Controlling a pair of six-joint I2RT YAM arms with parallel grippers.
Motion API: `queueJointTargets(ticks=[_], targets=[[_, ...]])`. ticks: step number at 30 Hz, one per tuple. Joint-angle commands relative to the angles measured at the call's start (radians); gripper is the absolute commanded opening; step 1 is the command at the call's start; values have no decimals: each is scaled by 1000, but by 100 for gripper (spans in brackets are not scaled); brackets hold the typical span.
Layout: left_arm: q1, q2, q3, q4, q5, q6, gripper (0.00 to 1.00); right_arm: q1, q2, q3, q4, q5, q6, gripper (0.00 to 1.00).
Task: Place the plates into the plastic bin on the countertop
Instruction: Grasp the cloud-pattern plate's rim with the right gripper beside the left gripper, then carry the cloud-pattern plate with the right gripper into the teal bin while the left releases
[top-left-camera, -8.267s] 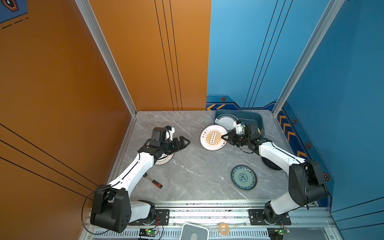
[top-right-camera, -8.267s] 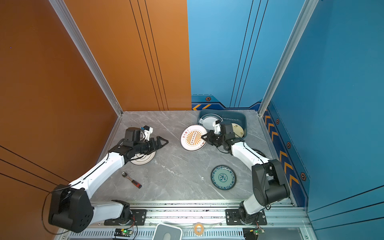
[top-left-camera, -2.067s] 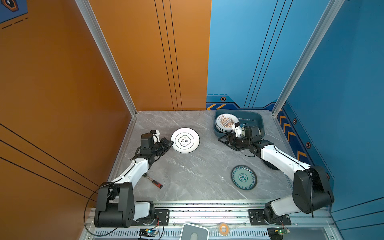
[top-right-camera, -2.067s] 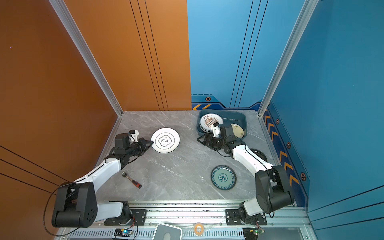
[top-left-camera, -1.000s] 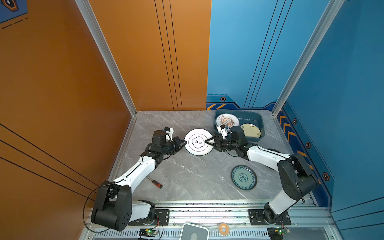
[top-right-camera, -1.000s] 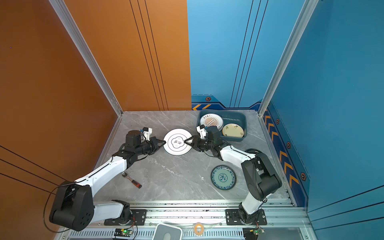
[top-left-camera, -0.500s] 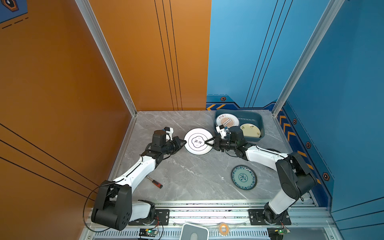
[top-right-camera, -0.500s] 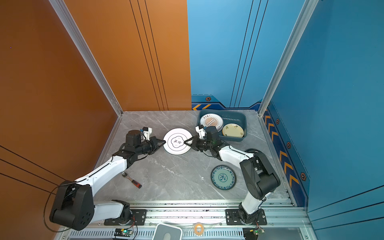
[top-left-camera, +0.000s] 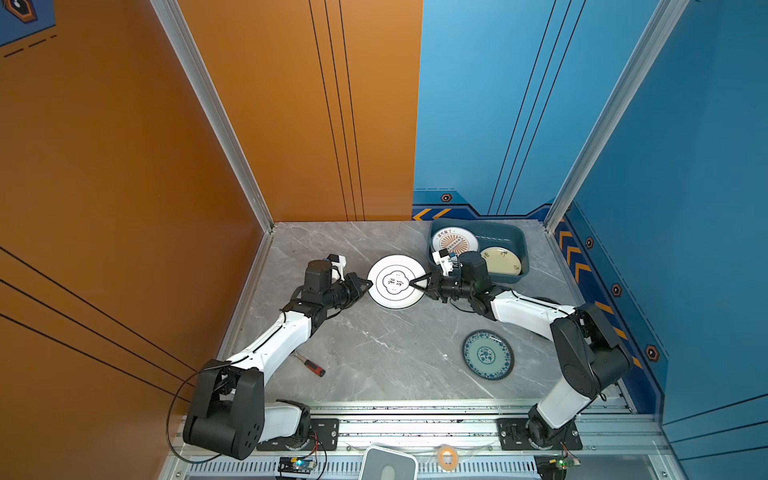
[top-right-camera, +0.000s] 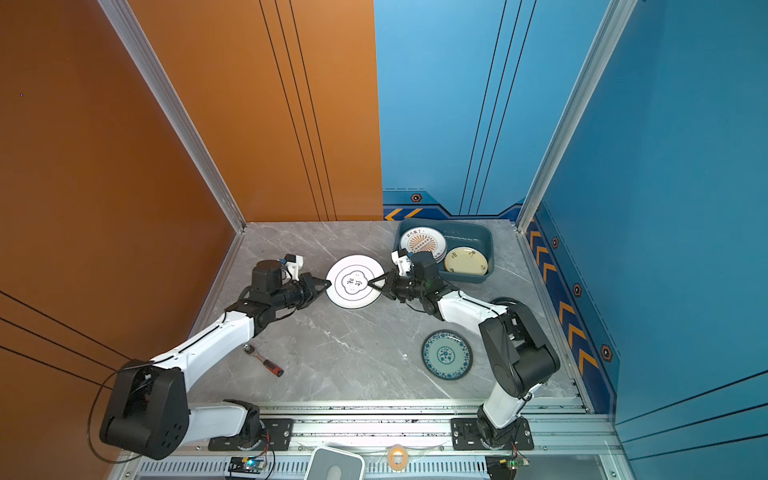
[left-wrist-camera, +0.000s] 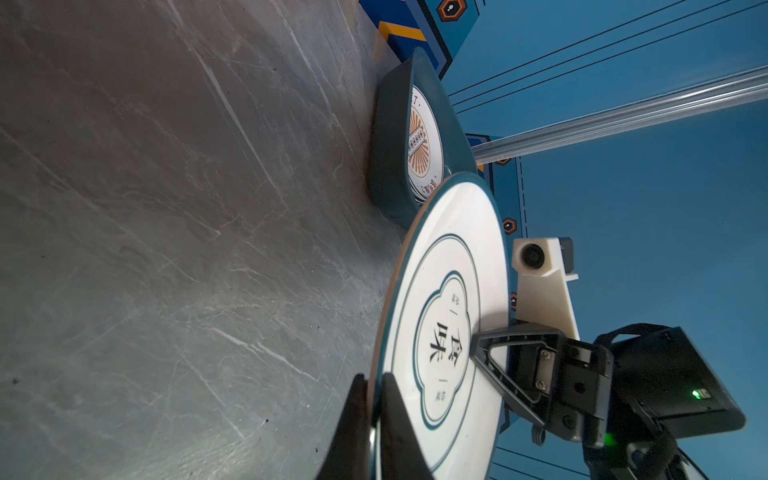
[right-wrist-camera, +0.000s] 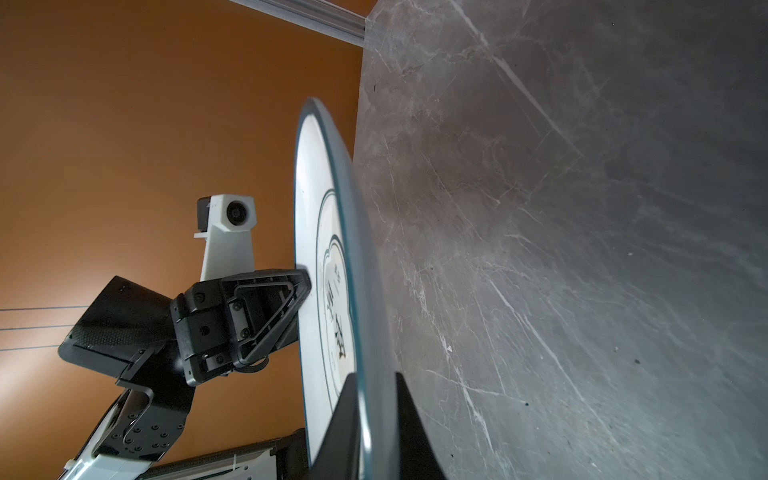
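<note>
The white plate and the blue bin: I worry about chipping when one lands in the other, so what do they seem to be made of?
White plate: glossy glazed ceramic or melamine, the look leaves it open; smooth shiny face, crisp printed teal rings. Plastic bin: likely moulded plastic, satin dark teal; rounded corners, thin sloping walls, soft highlight.

Grey white-veined countertop (top-left-camera: 374, 345), dark teal bin (top-left-camera: 522, 249), white plate (top-left-camera: 395, 282) with teal rings, teal-patterned plate (top-left-camera: 488, 355), orange-sunburst plate (top-left-camera: 453, 242), cream plate (top-left-camera: 500, 261).

Left claw (top-left-camera: 369, 284) and right claw (top-left-camera: 416, 285) face each other, both pinched narrow.
</note>
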Motion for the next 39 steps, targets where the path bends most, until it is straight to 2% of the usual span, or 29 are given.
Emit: queueJointTargets(ticks=[1, 4, 12, 14, 15, 20, 28, 32, 39], targets=[[-9, -2, 22, 15, 4, 16, 26, 8, -9, 19, -18, 4, -40, 0], [-10, -6, 29, -7, 0, 28, 41, -2, -19, 27, -54, 12, -60, 0], [-18, -6, 46, -48, 3, 63, 73, -74, -73, 69, -213, 44, -144, 0], [-21, -9, 50, -61, 1, 81, 84, -110, -95, 92, -285, 60, -184, 0], [-22, -13, 52, -69, -2, 90, 96, -130, -107, 106, -332, 76, -206, 0], [-36, -41, 51, -104, -45, 132, 98, -250, -135, 173, -485, 142, -286, 0], [-48, -17, 62, -92, -15, 138, 98, -438, -70, 265, -491, 151, -250, 0], [-59, 3, 85, -112, -10, 149, 98, -482, 11, 331, -491, 168, -226, 0], [-69, 19, 113, -146, -12, 172, 98, -493, 172, 465, -495, 189, -191, 0]])
